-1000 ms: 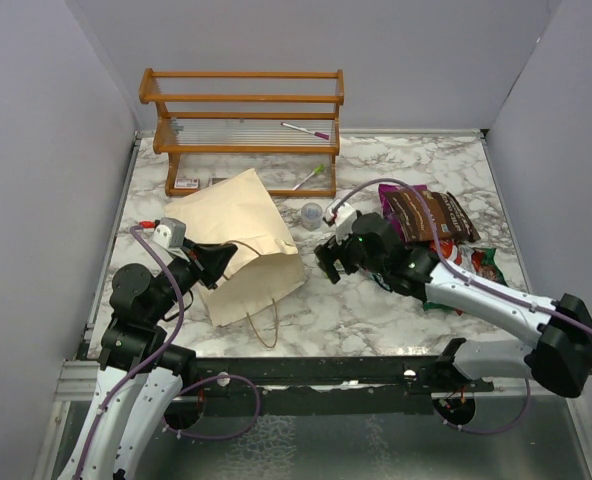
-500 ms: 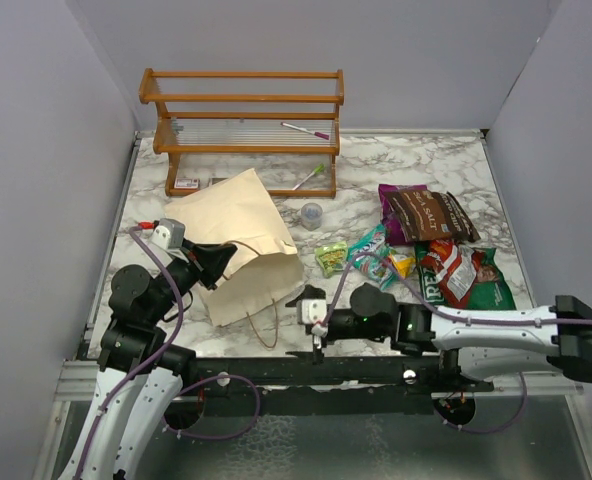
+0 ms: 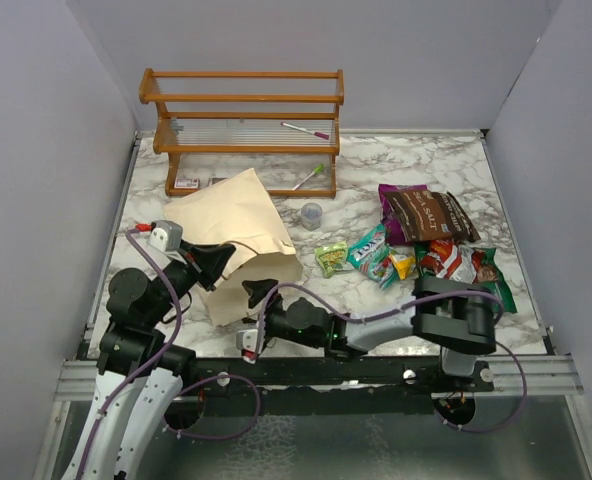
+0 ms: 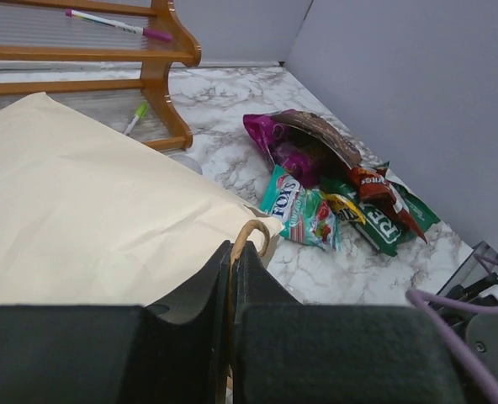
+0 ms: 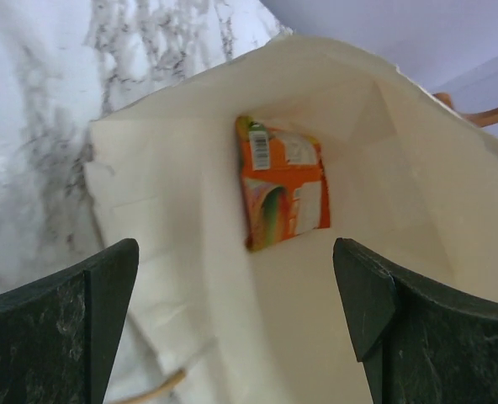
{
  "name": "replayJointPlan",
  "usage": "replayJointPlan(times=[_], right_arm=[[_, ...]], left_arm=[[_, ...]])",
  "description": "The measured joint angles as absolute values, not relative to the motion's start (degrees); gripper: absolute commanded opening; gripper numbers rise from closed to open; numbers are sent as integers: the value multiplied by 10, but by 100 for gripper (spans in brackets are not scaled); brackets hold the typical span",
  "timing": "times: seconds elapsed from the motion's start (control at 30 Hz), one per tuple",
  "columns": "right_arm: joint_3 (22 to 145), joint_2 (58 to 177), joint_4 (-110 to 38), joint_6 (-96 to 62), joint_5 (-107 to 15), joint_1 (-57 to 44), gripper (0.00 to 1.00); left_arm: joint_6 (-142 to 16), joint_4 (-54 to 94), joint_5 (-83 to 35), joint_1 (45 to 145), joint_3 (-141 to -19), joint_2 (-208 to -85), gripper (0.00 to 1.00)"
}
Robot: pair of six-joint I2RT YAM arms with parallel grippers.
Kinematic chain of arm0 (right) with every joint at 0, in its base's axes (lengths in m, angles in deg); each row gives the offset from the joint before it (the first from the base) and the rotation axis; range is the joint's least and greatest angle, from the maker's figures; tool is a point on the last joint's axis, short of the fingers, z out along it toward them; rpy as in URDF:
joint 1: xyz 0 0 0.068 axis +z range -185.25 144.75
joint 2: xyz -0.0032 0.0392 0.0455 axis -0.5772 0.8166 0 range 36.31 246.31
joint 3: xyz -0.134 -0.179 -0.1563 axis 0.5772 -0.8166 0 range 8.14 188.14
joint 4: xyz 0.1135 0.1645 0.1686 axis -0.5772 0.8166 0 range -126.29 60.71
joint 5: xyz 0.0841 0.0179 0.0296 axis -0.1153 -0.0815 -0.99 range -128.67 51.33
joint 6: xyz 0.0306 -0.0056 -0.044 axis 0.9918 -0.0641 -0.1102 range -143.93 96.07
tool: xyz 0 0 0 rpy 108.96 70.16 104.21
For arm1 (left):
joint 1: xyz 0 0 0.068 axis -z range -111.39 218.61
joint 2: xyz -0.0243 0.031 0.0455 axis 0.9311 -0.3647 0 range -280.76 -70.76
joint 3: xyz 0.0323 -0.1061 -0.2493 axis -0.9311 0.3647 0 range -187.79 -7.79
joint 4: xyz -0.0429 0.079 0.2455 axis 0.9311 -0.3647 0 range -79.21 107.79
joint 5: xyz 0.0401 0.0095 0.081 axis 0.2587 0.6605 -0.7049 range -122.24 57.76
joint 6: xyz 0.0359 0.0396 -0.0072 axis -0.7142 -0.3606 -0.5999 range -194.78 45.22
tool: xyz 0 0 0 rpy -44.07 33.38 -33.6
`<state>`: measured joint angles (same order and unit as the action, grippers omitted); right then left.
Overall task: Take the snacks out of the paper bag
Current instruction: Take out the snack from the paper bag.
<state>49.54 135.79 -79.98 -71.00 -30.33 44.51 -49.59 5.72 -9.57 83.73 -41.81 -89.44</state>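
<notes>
- The marble table carries everything, with grey walls close on three sides.
- The paper bag lies on its side on the left half of the table. Its closed end points toward the wooden rack at the back and its mouth faces the near edge.
- The left gripper is at the bag's near left edge. Its fingers are pressed together, and the tan string handle runs between them.
- The right arm reaches across the front of the table. The right gripper sits at the mouth of the bag, fingers spread wide with nothing between them.
- Most of the snacks are heaped on the right side of the table, well apart from the bag. A dark brown packet lies over a purple one at the back, with red and green ones nearer and a teal one on the left edge of the heap. A small yellow-green packet lies just left of that.
- One orange packet is inside the bag, lying flat on its lower wall, beyond the open right fingers.
- A small clear cup stands between the bag and the heap.
</notes>
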Motion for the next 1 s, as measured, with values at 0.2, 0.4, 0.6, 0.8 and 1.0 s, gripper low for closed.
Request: replayJointPlan(times=[0.2,0.4,0.6,0.8,1.0], right_arm=[[571,1470,-862,-787,-287,425,66],[617,1492,-849,-817,-319,383,58],[656,1537,-840,-850,-342,357,58],[685,1592,-831,-863,-353,347,61],[711,1615,-826,-872,-366,328,63]], left_arm=[[-496,57,-96,837,-418,-888,0],[-496,57,-96,837,-418,-882,0],[-496,57,-96,837,-418,-876,0],[-496,57,-95,837,-418,-870,0],[-497,57,-90,837,-418,-869,0]])
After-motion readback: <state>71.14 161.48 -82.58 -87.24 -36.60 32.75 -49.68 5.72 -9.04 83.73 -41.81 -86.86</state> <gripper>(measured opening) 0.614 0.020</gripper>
